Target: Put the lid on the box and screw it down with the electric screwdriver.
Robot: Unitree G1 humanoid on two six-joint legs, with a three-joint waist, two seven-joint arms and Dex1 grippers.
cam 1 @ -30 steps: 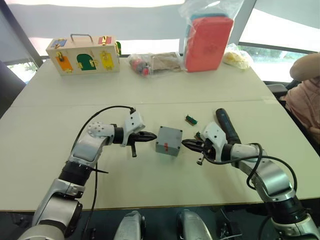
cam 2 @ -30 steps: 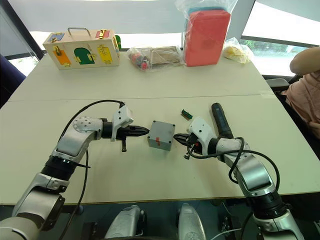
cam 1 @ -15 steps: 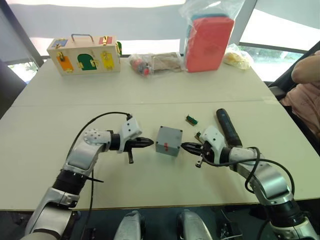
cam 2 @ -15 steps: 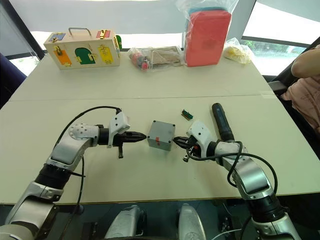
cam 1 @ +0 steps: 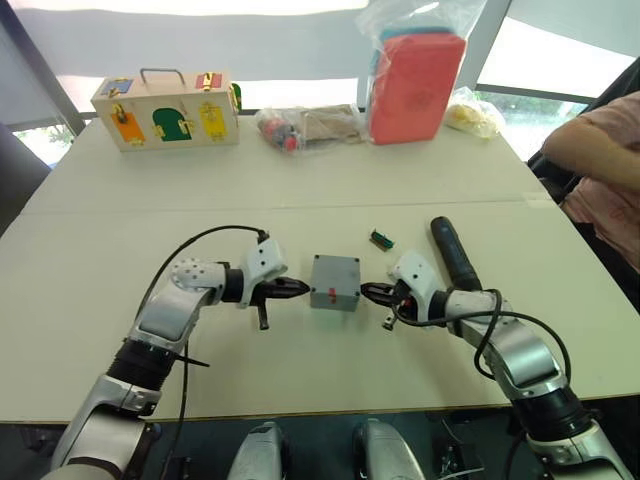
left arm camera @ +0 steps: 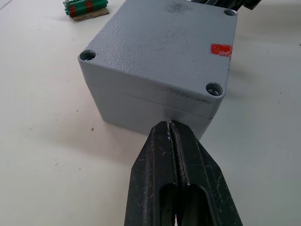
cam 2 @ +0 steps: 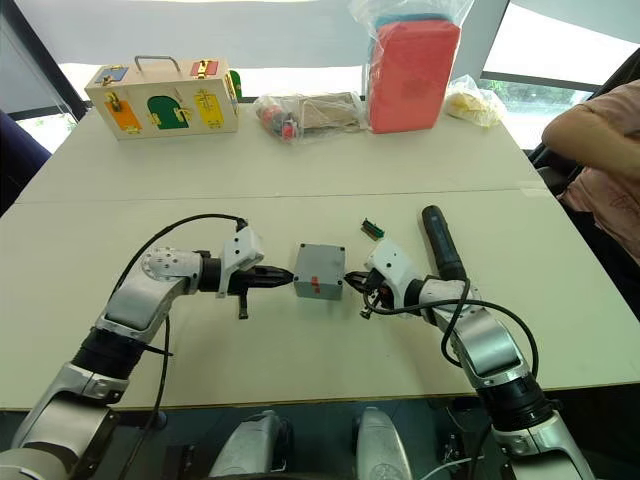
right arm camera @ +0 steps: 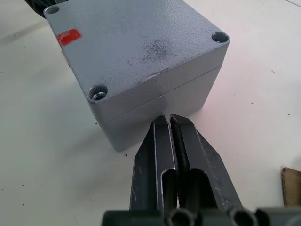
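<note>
On the table (cam 1: 120,250) we press both closed end effectors, left (cam 1: 300,288) and right (cam 1: 368,291), against the box (cam 1: 334,282), whose lid (left arm camera: 164,44) could shift if our pushes are uneven.

A pale table (cam 1: 300,180) stands before bright windows (cam 1: 560,60).

left claw (cam 1: 303,288) | right claw (cam 1: 366,291) | both closed in on box (cam 1: 334,282)
</note>
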